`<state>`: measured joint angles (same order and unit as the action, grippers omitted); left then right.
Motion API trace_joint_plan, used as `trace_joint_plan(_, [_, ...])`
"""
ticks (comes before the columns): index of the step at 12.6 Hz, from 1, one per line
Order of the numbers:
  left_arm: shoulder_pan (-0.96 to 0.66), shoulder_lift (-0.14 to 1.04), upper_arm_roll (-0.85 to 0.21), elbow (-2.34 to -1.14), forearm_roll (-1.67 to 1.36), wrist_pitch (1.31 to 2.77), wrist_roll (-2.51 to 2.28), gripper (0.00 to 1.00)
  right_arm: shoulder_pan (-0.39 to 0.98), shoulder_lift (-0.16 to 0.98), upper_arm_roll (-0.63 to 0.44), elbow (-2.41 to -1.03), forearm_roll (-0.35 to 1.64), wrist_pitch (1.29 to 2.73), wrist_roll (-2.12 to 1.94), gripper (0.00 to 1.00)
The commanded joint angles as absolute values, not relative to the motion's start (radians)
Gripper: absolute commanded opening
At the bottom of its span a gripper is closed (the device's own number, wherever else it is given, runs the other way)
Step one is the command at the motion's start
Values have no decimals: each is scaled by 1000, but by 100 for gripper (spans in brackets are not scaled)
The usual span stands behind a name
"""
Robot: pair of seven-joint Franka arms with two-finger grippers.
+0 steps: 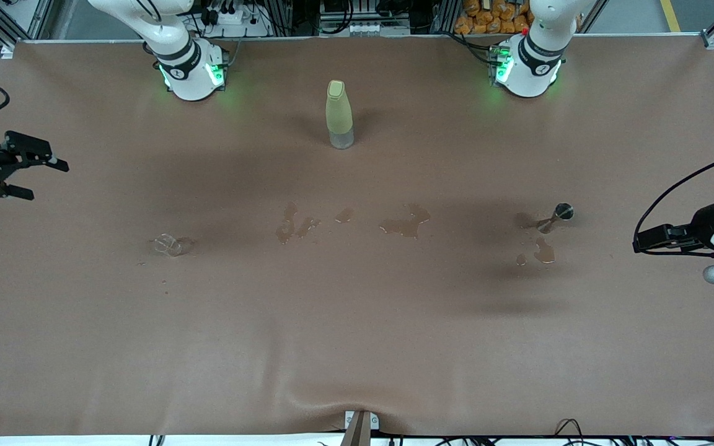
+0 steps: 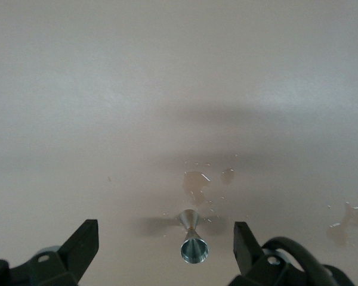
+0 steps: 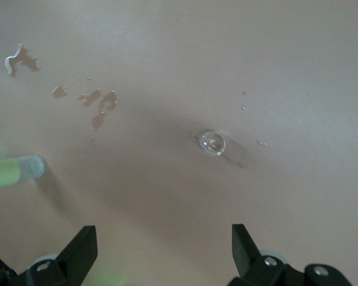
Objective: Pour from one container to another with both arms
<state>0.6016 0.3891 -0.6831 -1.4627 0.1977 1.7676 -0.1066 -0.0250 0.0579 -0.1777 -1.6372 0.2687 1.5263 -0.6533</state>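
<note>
Both hands hang open and empty: the right hand well off from the glass cup, the left hand well off from the jigger. The desk is already wet with puddles, so I'd worry either tiny vessel slips or tips under those big fingers.

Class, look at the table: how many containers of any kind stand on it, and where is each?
3. The glass cup stands toward the right arm's end, the metal jigger toward the left arm's end, and the yellow-green bottle between the arm bases, farthest from the front camera. None seems hidden.
</note>
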Motion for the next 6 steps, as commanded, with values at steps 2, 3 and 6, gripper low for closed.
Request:
trace_joint_plan(2, [594, 301, -718, -1462, 239, 1711, -149, 100, 9, -35, -134, -1666, 152, 1484, -377, 100])
trace_joint_plan(3, [600, 298, -713, -1463, 230, 1698, -147, 100, 5, -58, -89, -1663, 117, 1464, -297, 100])
trace_joint_plan(6, [607, 298, -709, -1462, 222, 1698, -144, 100, -9, -86, -60, -1661, 74, 1439, -230, 100])
